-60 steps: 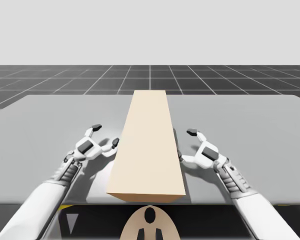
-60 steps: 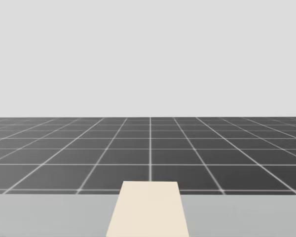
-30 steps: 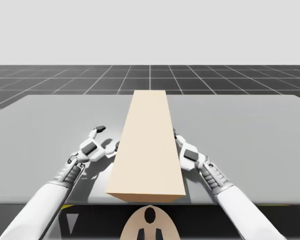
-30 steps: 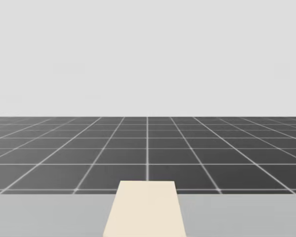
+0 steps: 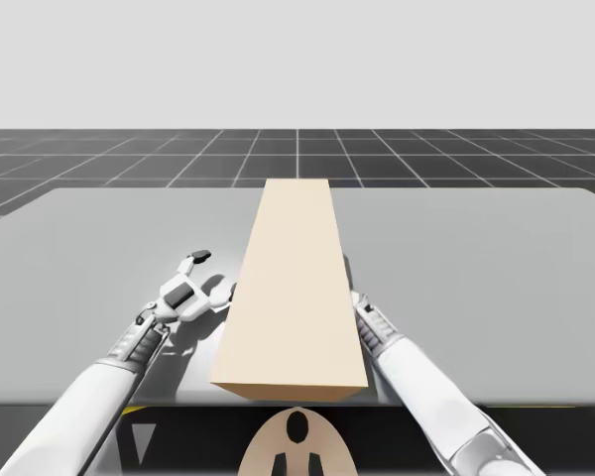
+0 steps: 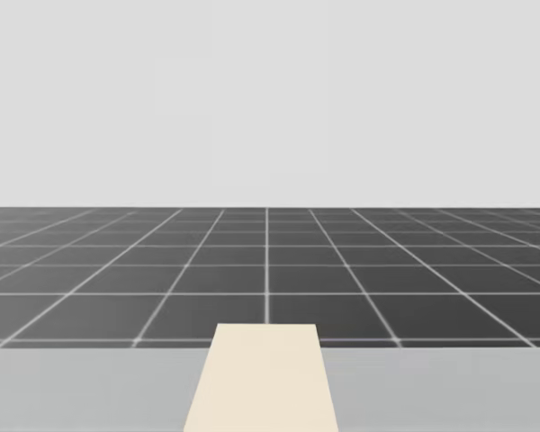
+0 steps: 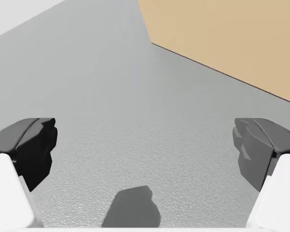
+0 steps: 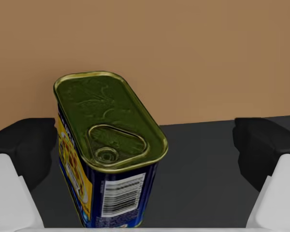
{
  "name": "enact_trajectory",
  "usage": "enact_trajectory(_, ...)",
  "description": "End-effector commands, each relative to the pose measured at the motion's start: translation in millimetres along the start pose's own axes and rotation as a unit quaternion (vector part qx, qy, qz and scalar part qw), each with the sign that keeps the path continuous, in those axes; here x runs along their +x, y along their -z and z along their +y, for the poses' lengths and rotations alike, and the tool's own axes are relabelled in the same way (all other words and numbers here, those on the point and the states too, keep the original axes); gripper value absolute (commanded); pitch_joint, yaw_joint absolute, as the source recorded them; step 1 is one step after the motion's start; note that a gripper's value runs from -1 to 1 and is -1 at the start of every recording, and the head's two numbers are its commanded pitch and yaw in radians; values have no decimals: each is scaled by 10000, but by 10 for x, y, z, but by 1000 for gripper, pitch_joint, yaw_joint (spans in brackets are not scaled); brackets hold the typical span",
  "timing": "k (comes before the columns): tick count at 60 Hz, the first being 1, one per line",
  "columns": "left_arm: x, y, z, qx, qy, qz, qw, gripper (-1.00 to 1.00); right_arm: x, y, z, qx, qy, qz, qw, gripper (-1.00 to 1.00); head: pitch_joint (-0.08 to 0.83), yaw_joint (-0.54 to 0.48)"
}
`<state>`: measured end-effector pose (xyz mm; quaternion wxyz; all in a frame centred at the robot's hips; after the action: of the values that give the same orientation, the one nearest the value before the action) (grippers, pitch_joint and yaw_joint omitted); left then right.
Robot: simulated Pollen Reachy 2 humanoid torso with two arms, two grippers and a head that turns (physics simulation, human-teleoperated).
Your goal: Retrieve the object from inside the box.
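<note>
- Long tan box [image 5: 293, 288]: lies lengthwise along the middle of the grey table [image 5: 496, 268]. Its far end appears in the head view.
- Left gripper [image 7: 145, 145]: released, fingers spread wide above bare table, just beside the box's left wall.
- Right arm [image 5: 416, 372]: reaches to the box's right wall.
- Right gripper [image 8: 145, 145]: inside the box, fingers apart, tan inner wall ahead, dark floor below.
- Blue rectangular can [image 8: 106, 121]: gold lid with pull tab. It stands upright between the right gripper's fingers, close to one and well apart from the other, and is not grasped.
</note>
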<state>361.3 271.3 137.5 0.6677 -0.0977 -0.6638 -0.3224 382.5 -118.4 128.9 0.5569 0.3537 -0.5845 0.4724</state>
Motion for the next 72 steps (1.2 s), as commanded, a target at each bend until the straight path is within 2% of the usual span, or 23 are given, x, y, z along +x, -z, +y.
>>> enact_trajectory(1,-4,0,-4,-18,41,10,10000,-1000,-161,307,80,136,162,107,9997,-1000,0,-8)
enact_trajectory(9,-3,-3,-11,-22,81,10,10000,-1000,-232,548,182,431,250,153,9986,-1000,5,-11)
enact_trajectory(15,-2,-7,-13,-22,111,7,9999,-1000,-245,696,284,593,156,198,9979,-1000,7,-11)
enact_trajectory(18,-2,-9,-14,-20,130,7,9999,-1000,-257,734,321,443,45,57,9990,-635,7,-12)
enact_trajectory(19,-1,-11,-15,-18,139,6,9999,-1000,-252,745,347,495,104,72,9987,657,8,-12)
enact_trajectory(20,-1,-11,-15,-18,141,6,9999,-1000,-248,742,354,540,136,107,9984,930,8,-12)
enact_trajectory(22,0,-13,-15,-11,155,6,9999,-1000,-245,737,363,492,65,134,9987,1000,7,-11)
enact_trajectory(28,-3,-13,-19,6,177,21,9998,-1000,-227,680,347,390,69,142,9991,1000,5,-9)
enact_trajectory(33,-5,-9,-22,14,193,36,9998,-1000,-214,594,318,199,-14,182,9996,1000,4,-10)
enact_trajectory(42,-5,-8,-18,34,199,48,9998,-1000,-162,323,275,-75,-124,133,9998,1000,3,-12)
enact_trajectory(50,-5,-7,-14,47,196,50,9998,-1000,-121,-99,185,-547,-283,136,9980,1000,2,-12)
enact_trajectory(61,-3,-11,0,80,184,49,9998,-1000,-131,-722,51,-1095,-334,115,9934,1000,-3,-9)
enact_trajectory(72,-3,-13,12,102,174,45,9998,-1000,-165,-1210,-35,-1589,-338,62,9867,1000,-5,-10)
